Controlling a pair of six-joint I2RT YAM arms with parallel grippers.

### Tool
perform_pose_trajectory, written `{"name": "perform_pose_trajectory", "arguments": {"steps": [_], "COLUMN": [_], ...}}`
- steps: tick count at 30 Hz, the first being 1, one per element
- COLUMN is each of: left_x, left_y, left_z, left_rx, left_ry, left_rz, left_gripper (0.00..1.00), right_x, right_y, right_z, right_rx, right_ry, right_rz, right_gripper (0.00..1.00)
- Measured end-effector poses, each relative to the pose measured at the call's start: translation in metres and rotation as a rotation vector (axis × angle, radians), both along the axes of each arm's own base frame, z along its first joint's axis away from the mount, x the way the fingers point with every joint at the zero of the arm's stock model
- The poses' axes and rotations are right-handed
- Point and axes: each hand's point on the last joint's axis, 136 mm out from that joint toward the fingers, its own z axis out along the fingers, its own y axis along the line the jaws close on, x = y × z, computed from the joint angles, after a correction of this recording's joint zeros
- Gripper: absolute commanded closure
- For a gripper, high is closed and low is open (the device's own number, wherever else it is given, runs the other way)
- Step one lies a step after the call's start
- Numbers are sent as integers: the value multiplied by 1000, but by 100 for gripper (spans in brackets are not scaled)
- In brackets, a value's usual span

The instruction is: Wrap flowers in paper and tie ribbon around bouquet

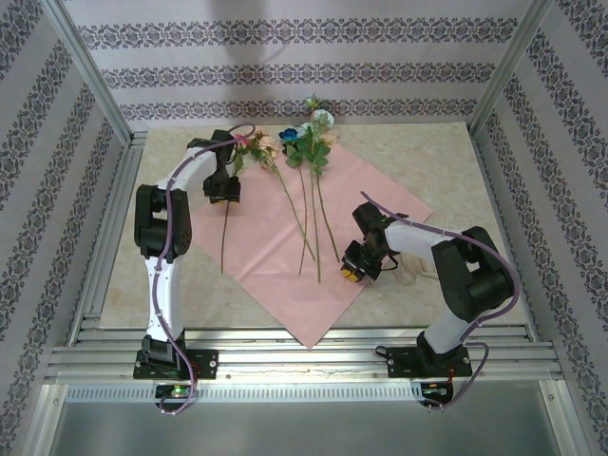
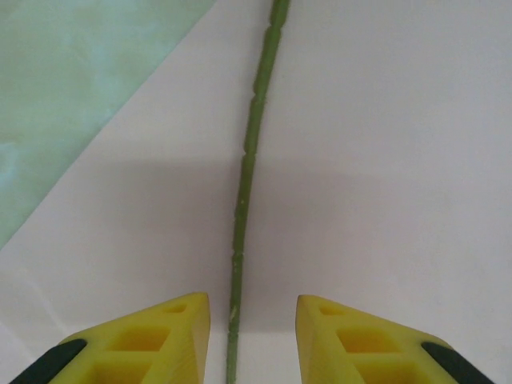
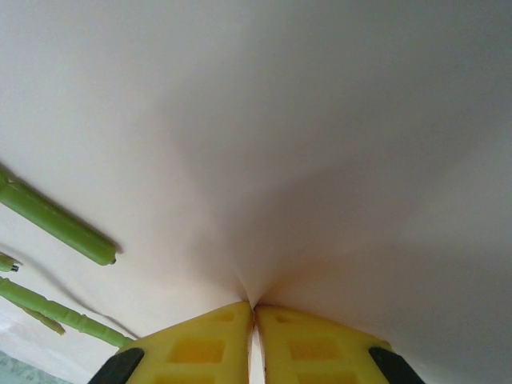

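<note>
The paper (image 1: 261, 252) lies pink side up on the table, turned like a diamond. The flowers (image 1: 306, 142) rest on it with blooms at the far end and stems (image 1: 306, 218) pointing toward me. One separate stem (image 2: 244, 176) lies at the left. My left gripper (image 2: 253, 308) is open and straddles that stem without pinching it, just above the paper (image 2: 384, 160); from above, the left gripper (image 1: 226, 198) sits below the pink blooms. My right gripper (image 3: 254, 308) is shut on a raised pinch of paper (image 3: 280, 120) near its right edge (image 1: 351, 274). The ribbon (image 1: 412, 271) lies beside the right forearm.
The marbled tabletop (image 2: 64, 80) shows past the paper's left edge. Stem ends (image 3: 56, 220) lie close to the left of the right gripper. Metal frame posts and patterned walls (image 1: 57, 142) enclose the table on three sides.
</note>
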Motion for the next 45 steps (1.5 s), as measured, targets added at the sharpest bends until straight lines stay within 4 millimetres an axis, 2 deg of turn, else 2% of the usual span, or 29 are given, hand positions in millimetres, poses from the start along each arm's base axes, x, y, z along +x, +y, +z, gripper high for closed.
{"name": "perform_pose_trajectory", "arguments": {"steps": [2, 6, 11, 13, 19, 23, 26, 28, 30, 33, 35, 38, 41, 43, 45], "left_x": [0, -3, -4, -4, -9, -7, -3, 0, 2, 8, 15, 22, 34, 46, 58], "left_y": [3, 4, 4, 5, 20, 43, 54, 51, 40, 0, -38, -108, -169, -194, -208], "left_z": [-6, -19, -23, -23, -19, -3, 24, 50, 71, 104, 119, 132, 134, 127, 110], "left_rx": [2, 5, 4, 11, 54, 64, 50, 7, -58, -200, -285, -420, -549, -613, -655], "left_ry": [13, 40, 37, 28, 20, -12, -71, -129, -174, -251, -291, -330, -352, -356, -345], "left_rz": [2, -6, -10, -10, 21, 86, 126, 148, 153, 134, 101, 44, 15, 20, 42], "left_gripper": [67, 74, 95, 99, 100, 100, 100, 100, 100, 100, 100, 100, 100, 100, 100], "right_x": [0, 0, 0, 0, 0, 0, 0, 0, 1, 1, 1, 1, 1, 1, 1], "right_y": [0, 0, 0, 0, 0, 0, 0, 0, 0, 0, 0, 0, 0, 0, 0], "right_z": [0, 0, 0, 0, 0, 0, 0, 0, 1, 1, 1, 1, 1, 1, 1], "right_rx": [0, 0, 0, 0, 0, 0, 0, 0, 0, 0, 1, 1, 2, 2, 2], "right_ry": [0, -1, 0, 0, -1, -1, -1, -1, -2, -3, -4, -4, -6, -6, -6], "right_rz": [0, 0, 0, 0, 0, 0, 0, 0, 1, 4, 4, 4, 4, 4, 4], "right_gripper": [87, 87, 87, 87, 87, 88, 88, 87, 87, 87, 87, 87, 87, 88, 87]}}
